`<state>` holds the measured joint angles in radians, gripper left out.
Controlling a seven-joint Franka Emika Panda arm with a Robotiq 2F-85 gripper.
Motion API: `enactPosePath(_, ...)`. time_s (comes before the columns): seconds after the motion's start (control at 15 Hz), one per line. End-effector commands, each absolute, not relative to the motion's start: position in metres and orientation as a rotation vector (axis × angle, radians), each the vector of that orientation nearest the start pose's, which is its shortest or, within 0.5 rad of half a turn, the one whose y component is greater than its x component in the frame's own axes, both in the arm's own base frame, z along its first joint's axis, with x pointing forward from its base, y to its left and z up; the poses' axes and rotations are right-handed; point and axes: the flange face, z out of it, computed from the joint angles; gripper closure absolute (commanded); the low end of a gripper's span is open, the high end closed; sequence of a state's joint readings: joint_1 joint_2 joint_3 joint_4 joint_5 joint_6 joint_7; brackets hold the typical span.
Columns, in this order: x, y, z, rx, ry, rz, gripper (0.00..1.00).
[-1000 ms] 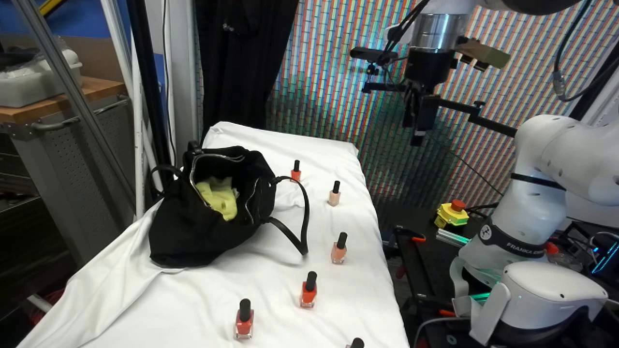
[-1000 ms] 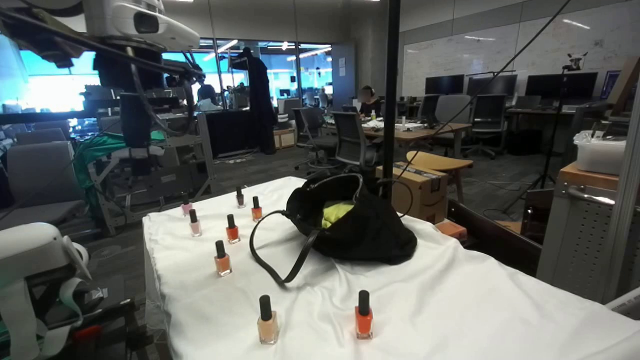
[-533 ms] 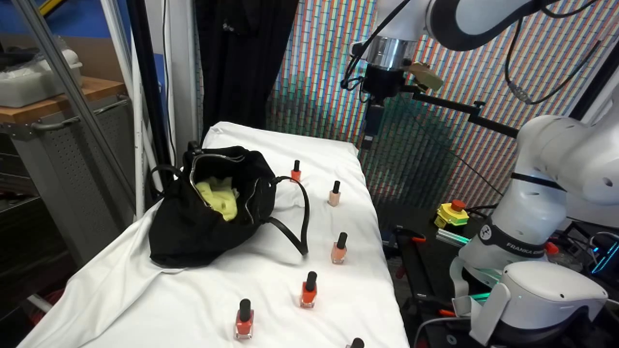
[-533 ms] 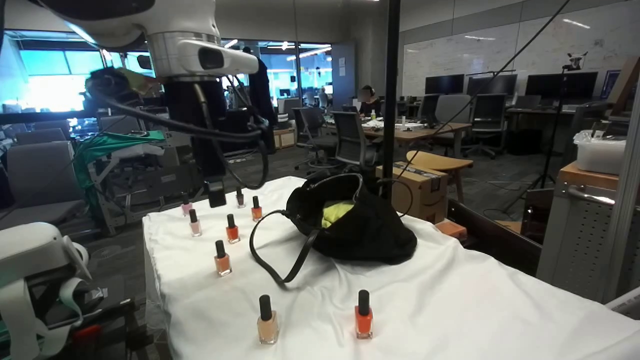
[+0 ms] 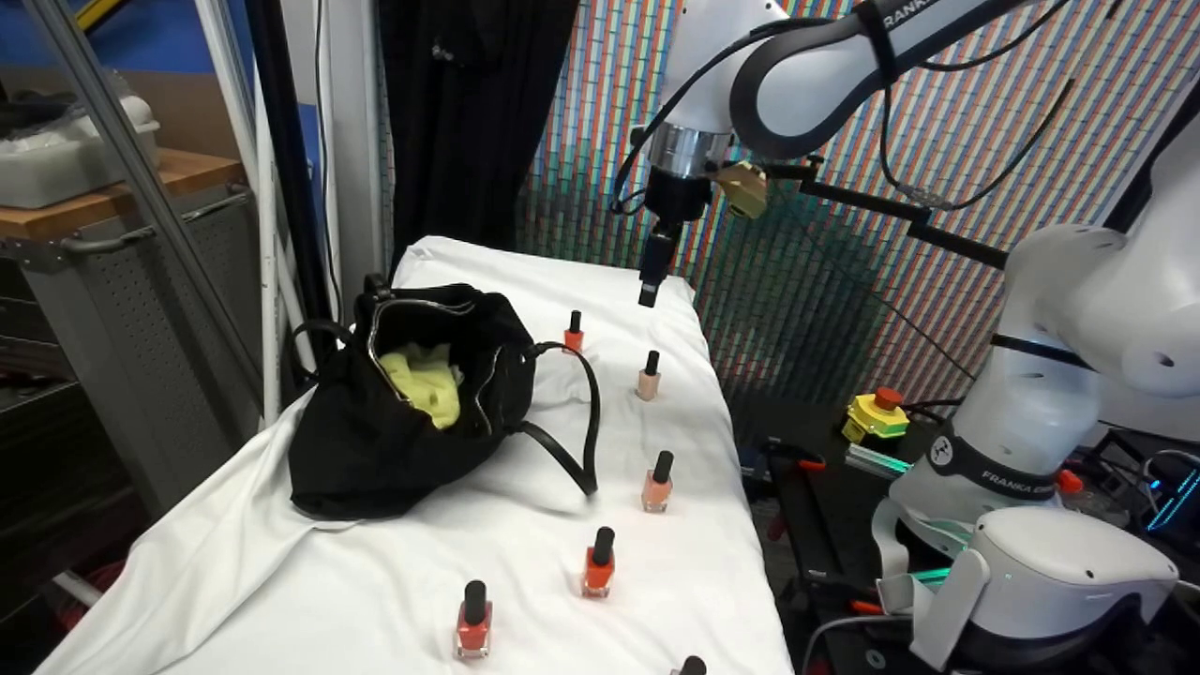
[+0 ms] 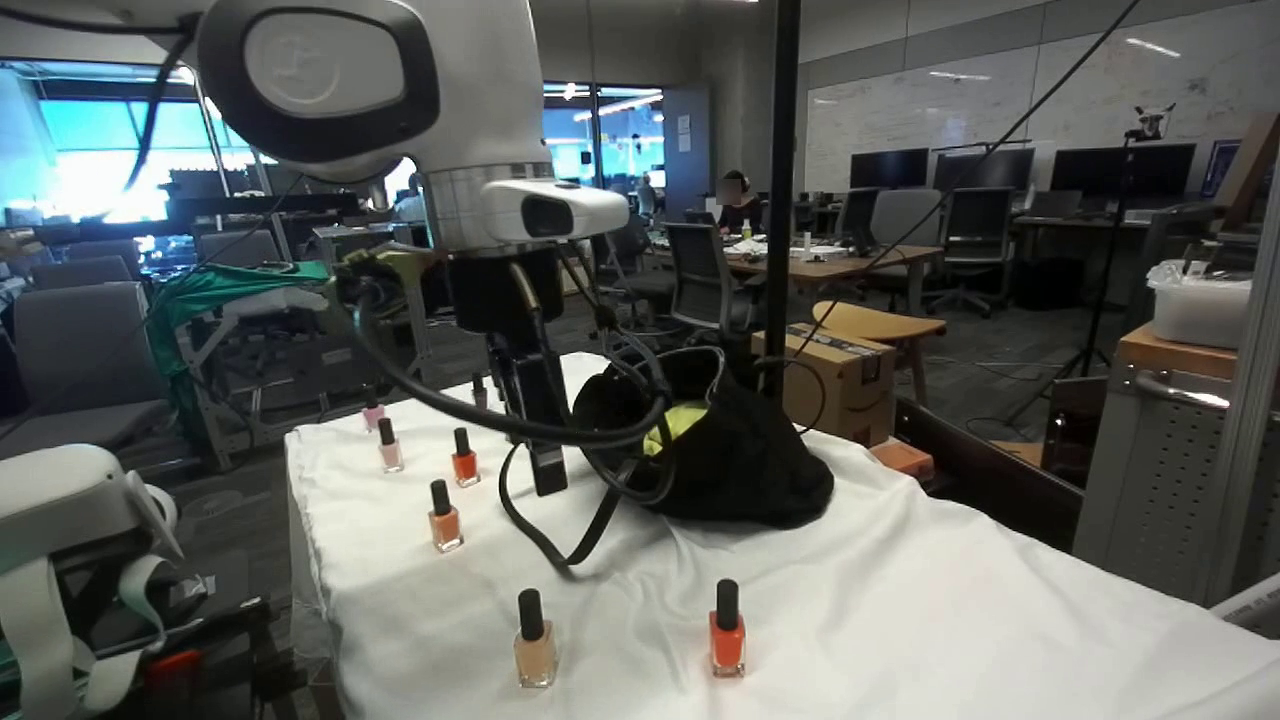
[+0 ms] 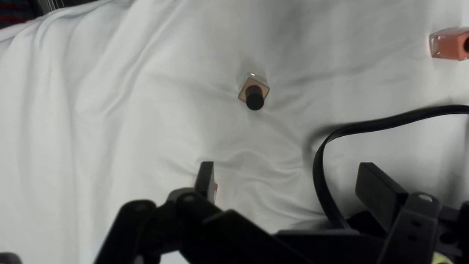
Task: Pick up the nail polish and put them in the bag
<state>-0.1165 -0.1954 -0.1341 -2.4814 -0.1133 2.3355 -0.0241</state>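
Several nail polish bottles stand upright on the white cloth. In an exterior view, an orange-red bottle [image 5: 574, 337] and a pale peach bottle [image 5: 648, 383] are at the far end, below my gripper [image 5: 648, 298]. The black bag [image 5: 394, 469] sits left of them with its mouth unzipped; it also shows in an exterior view [image 6: 750, 470]. In the wrist view my gripper [image 7: 291, 178] is open with cloth and the bag's handle [image 7: 318, 172] beneath. The peach bottle [image 7: 253, 93] lies ahead of the jaws. A red sliver [image 7: 215, 190] shows beside one finger, mostly hidden.
Yellow-green fabric [image 5: 422, 384] lies inside the bag. A handle loop [image 5: 592, 441] reaches out over the cloth towards the bottles. More bottles, such as a coral one [image 5: 657, 489] and a red one [image 5: 598, 568], stand along the table's right side. A dark pole [image 6: 785, 200] rises behind the bag.
My arm has swung in from beyond the table's side and come lower, so the gripper now hangs above the cloth near the far bottles. The bottles and bag have not moved.
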Motion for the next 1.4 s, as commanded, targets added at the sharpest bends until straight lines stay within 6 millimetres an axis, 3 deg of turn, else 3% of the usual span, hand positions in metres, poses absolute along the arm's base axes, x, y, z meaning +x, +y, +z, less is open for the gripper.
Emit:
enactPosePath(0.0,0.471,-0.133,0.353,-3.188,0.303,-0.121,0.00)
enactPosePath(0.73,0.516,-0.167,0.286,-3.176,0.530,-0.146,0.00)
enactPosePath(1.33,0.539,-0.194,0.253,-3.112,0.702,-0.157,0.00)
